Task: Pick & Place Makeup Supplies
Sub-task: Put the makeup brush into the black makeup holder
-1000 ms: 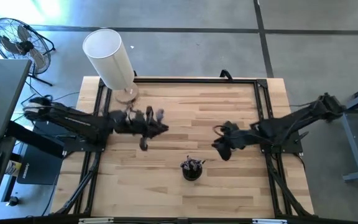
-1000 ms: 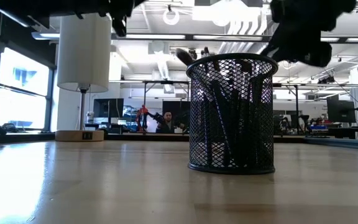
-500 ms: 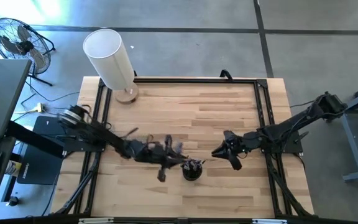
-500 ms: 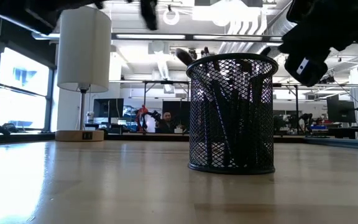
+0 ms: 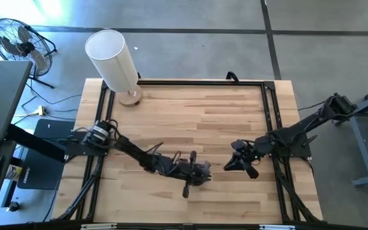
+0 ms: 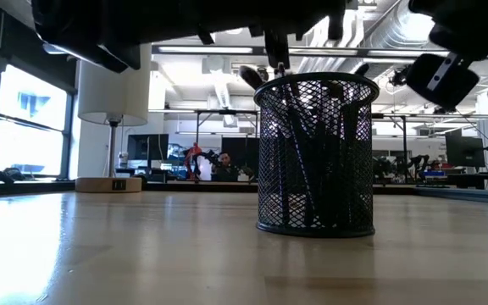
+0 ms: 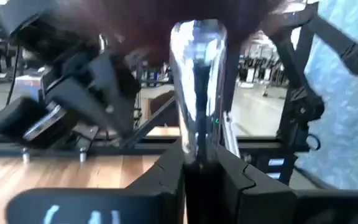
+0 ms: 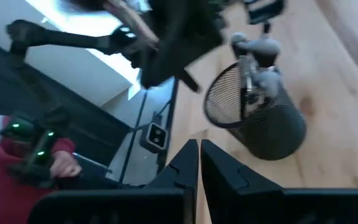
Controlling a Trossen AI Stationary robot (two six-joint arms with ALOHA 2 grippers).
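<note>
Over the lower centre of the wooden worktop (image 5: 190, 121), the left pincer (image 5: 195, 172) has swung down from the upper left and now hangs above the black mesh cup (image 6: 316, 152), clamped on a silver-ferruled makeup brush (image 7: 194, 93). A drop looks imminent. Other brushes (image 6: 299, 144) already stand inside. Lower right, the right pincer (image 5: 230, 165) waits nearly closed, empty, leaving open boards between.

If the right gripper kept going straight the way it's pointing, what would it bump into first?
Probably the black mesh cup holding the brushes: the right gripper points toward it, with bare wooden table between them. Depth is uncertain.
</note>
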